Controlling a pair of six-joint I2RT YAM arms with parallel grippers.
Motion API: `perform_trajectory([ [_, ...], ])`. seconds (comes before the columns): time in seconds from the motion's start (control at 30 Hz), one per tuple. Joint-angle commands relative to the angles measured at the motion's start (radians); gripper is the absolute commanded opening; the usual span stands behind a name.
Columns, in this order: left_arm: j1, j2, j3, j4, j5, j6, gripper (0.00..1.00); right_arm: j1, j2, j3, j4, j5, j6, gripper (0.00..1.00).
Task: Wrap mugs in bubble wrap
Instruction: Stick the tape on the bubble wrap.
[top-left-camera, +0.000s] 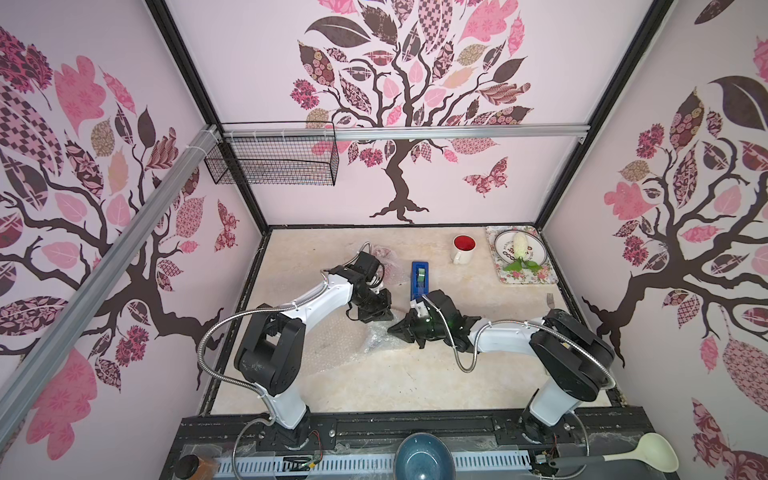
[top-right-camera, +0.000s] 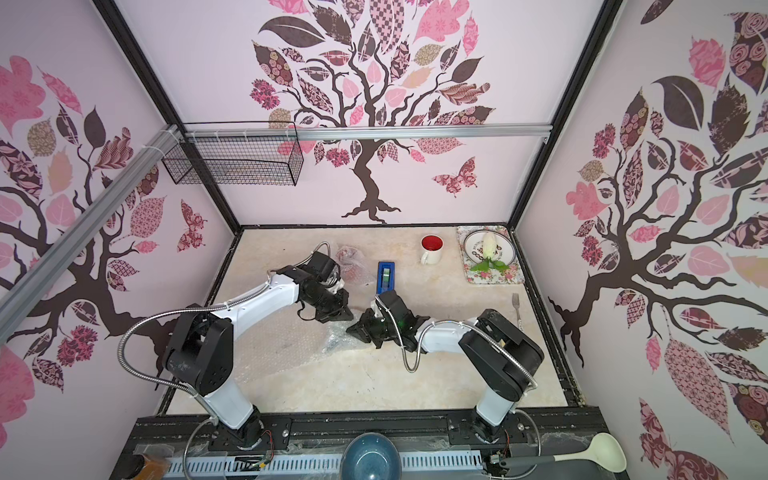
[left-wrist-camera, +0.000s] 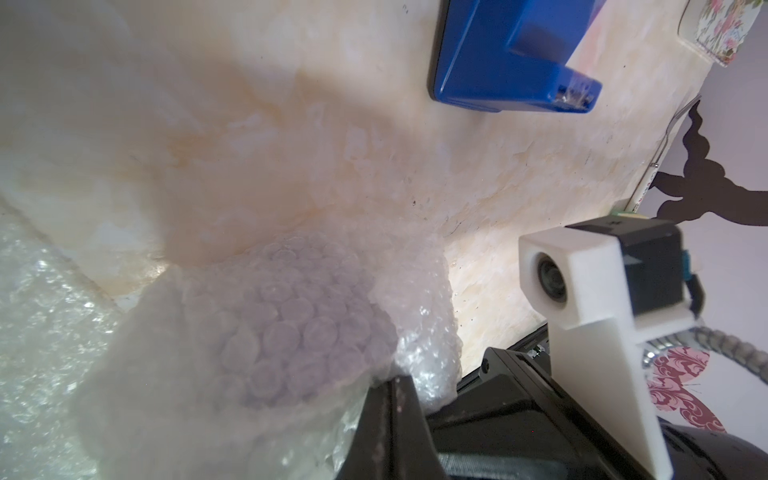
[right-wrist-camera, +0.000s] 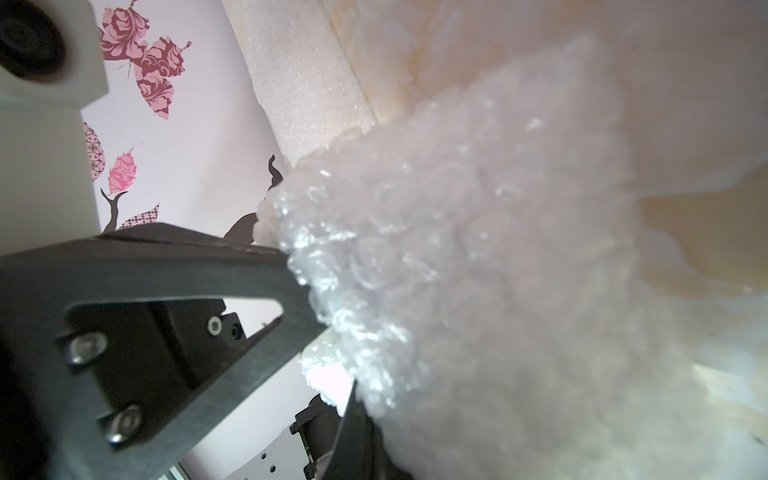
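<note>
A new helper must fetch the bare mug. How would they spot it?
Look at the far right corner of the beige table, where a floral tray lies. Just left of the tray stands the mug, alone and upright. It is white outside, bright red inside, and has no wrap on it.

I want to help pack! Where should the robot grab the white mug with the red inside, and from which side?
Probably the rim, from straight above. The white mug stands upright, mouth open, so one of the jaws fits inside, one outside. Its handle points toward the robot's side, so pinch the rim beside it.
</note>
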Motion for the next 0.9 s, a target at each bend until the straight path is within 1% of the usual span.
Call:
perform_trajectory([
  [0.0, 0.012, -0.002, 0.046, 0.069, -0.008, -0.012, 0.0, -0.003, -0.004, -0.009, -0.072, 0.015, 0.078, 0.0],
  [0.13, 0.012, -0.011, 0.046, 0.084, -0.015, -0.019, 0.0, -0.003, -0.002, -0.007, -0.073, 0.011, 0.075, 0.0],
  [0.3, 0.013, -0.03, 0.065, 0.105, 0.042, -0.045, 0.0, -0.004, -0.004, -0.006, -0.075, 0.011, 0.076, 0.0],
  [0.37, 0.013, -0.038, 0.064, 0.11, 0.047, -0.054, 0.0, -0.003, -0.002, -0.004, -0.076, 0.011, 0.073, 0.0],
  [0.63, 0.023, -0.011, 0.053, 0.067, -0.002, -0.033, 0.02, -0.004, 0.01, 0.01, -0.083, 0.005, 0.07, 0.0],
  [0.7, 0.031, -0.053, 0.063, 0.05, -0.014, -0.027, 0.02, -0.003, 0.007, 0.011, -0.088, 0.006, 0.069, 0.0],
  [0.8, 0.035, -0.151, 0.08, -0.002, -0.027, -0.017, 0.06, -0.003, 0.005, 0.011, -0.093, 0.008, 0.068, 0.0],
  [0.87, 0.035, -0.218, 0.039, -0.007, -0.01, -0.018, 0.06, -0.004, 0.004, 0.014, -0.099, 0.01, 0.067, 0.0],
])
